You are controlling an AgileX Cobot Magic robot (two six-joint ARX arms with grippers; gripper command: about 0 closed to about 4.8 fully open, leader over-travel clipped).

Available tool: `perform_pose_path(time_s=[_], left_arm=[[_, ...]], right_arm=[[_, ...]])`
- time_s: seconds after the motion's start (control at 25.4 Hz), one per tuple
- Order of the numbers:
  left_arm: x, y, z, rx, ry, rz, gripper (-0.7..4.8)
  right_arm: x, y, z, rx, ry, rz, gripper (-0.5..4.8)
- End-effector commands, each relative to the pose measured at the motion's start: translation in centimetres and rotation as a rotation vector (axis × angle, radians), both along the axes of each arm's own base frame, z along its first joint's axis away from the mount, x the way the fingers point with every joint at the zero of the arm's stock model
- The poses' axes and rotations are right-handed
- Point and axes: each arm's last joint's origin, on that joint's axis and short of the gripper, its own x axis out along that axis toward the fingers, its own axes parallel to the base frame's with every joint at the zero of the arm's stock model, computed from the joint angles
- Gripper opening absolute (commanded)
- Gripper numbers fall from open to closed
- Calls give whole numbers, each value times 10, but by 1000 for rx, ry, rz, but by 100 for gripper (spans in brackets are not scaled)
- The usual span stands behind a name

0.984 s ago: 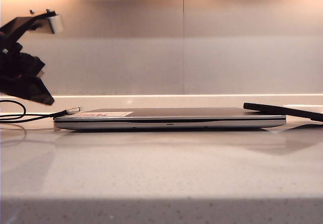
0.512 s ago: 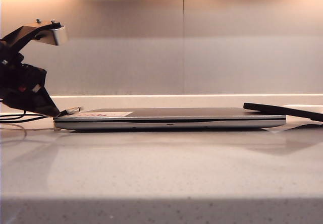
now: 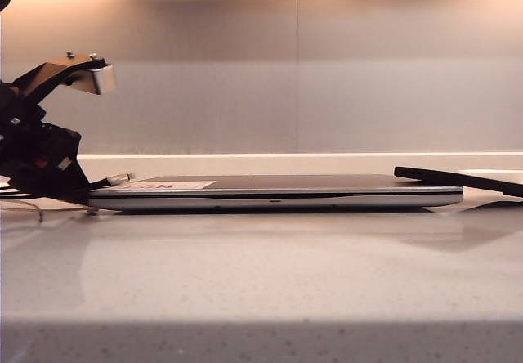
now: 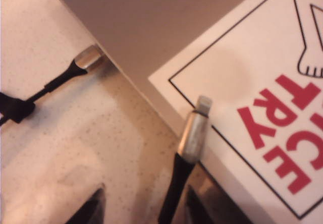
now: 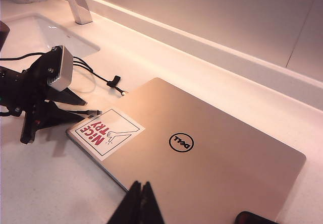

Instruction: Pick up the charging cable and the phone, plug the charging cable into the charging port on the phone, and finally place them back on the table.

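Left gripper (image 4: 141, 209) stood released astride the charging cable (image 4: 193, 135), silvery tip on the laptop (image 5: 202, 158) sticker, fingertips cropped. Right gripper (image 5: 140, 204) clenched, empty, over the laptop. Phone (image 3: 458, 180) lay half cut off on the laptop's far end.

Your left gripper (image 4: 139, 206) hangs with fingers spread either side of the charging cable (image 4: 174, 193), whose silvery plug (image 4: 196, 128) lies on the laptop's (image 4: 151, 22) red-lettered sticker (image 4: 262, 98); another plug (image 4: 88, 58) touches the laptop's edge.
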Motion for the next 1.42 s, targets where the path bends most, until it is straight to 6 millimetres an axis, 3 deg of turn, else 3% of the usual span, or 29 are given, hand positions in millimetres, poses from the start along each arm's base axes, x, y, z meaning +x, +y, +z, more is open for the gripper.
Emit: perform_pose_path(time_s=[0.04,0.35,0.47,0.83,1.02,1.26,1.42], left_arm=[[3,-1,3,-10,-41,-3,183],[10,-3,-7,-6,-22,-1,174],[10,-3,-6,-13,-32,1,-13],[9,-3,-1,-16,-28,4,-6],[-2,0,21,-31,-51,8,-6],[-17,5,50,-179,-98,82,-6],[-34,5,68,-247,-139,77,-6]], right_arm=[[0,0,3,15,-18,3,-6],[0,0,3,15,-18,3,-6],[0,0,3,15,-17,3,-6],[0,0,3,15,-18,-3,-6],[2,-2,3,79,30,-116,-6],[5,-3,1,90,48,-174,-6],[14,-9,-6,149,154,-278,-6]])
